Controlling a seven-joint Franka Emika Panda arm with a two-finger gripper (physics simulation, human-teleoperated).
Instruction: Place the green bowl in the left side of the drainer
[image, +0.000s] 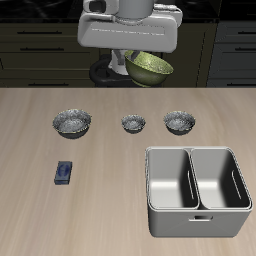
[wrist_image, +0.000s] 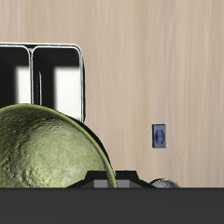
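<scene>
Your gripper (image: 135, 52) hangs high above the back of the table (image: 40, 220), closed on the rim of the green bowl (image: 148, 67), which tilts in the air with its mottled inside showing. Below you, three grey speckled bowls (image: 72, 122) sit in a row across the wood. The drainer (image: 197, 190) stands nearer the front edge, both compartments bare, well apart from a small blue object (image: 64, 172).

Even bright render, sharp; soft shadows, glare inside drainer (image: 197, 189).
</scene>
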